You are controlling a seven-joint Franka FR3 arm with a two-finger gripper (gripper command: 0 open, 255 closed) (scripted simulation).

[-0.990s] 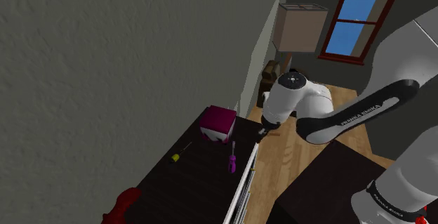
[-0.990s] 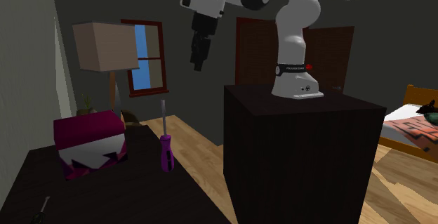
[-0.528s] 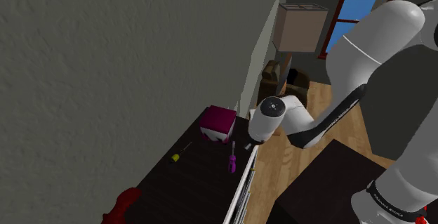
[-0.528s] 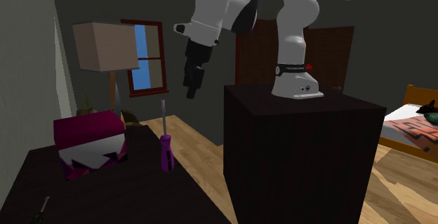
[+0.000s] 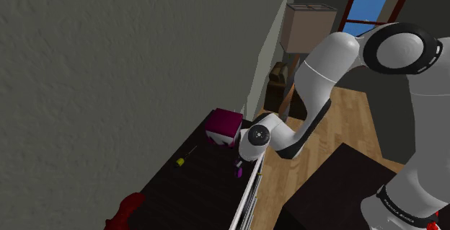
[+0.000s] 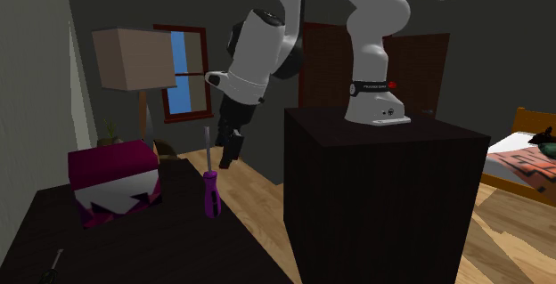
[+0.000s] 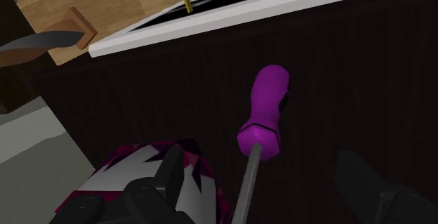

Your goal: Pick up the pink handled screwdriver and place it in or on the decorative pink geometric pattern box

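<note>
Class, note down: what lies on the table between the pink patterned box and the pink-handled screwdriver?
Nothing. In the second exterior view, only bare dark tabletop separates the box from the screwdriver.

Shoulder view: high, behind dark box stand [image 5: 335, 192], aimed steeply down along grey wall onto dark counter [image 5: 198, 185]; far off.
Second exterior view: low, near counter height, facing stand across counter; mid-range.
Wrist view: close, looking down past jaws.
All three share magenta-handled screwdriver [image 7: 265, 114] ahead of jaws and magenta box with white zigzag pattern [image 6: 114, 182] just beside jaws.
</note>
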